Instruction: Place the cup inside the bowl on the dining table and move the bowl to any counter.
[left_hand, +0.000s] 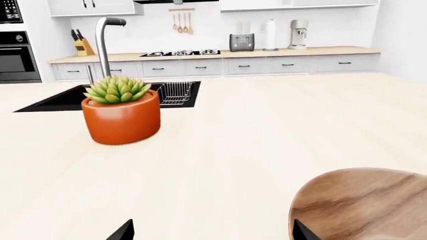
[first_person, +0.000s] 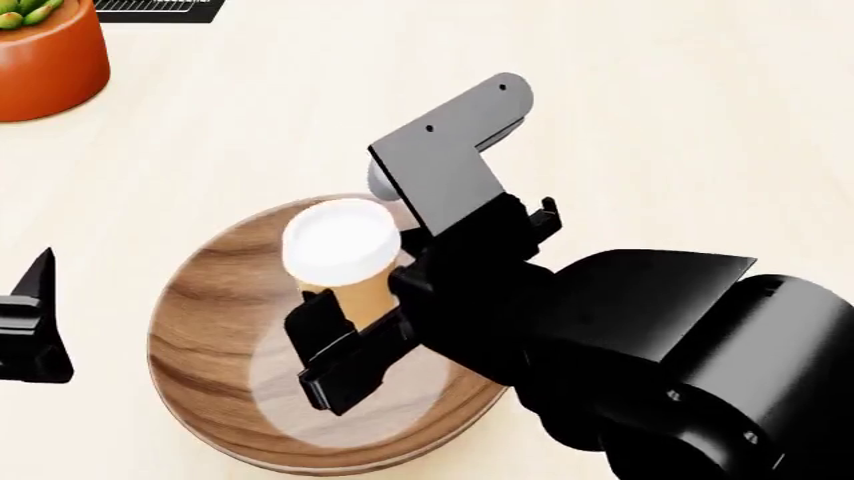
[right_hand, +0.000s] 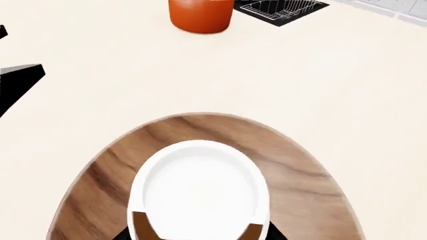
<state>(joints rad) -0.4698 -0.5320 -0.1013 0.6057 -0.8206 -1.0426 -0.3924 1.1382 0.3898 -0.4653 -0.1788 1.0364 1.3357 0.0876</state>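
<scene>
Cup held over the bowl on the desk

The right claw (first_person: 350, 312) pinches the tan cup (first_person: 343, 250) by its sides, white lid up, over the middle of the wooden bowl (first_person: 214, 330); whether the cup's base touches the bowl cannot be told. The bowl sits on the pale desk (first_person: 694, 120). The left claw (first_person: 27, 325) hangs just beside the bowl's rim, only its dark tips showing, spread apart and holding nothing. An orange plant pot (left_hand: 121, 116) stands well apart, near the black sink (left_hand: 63, 98).

Potted succulent (left_hand: 121, 111), sink (left_hand: 70, 97), toaster (left_hand: 241, 42).
</scene>
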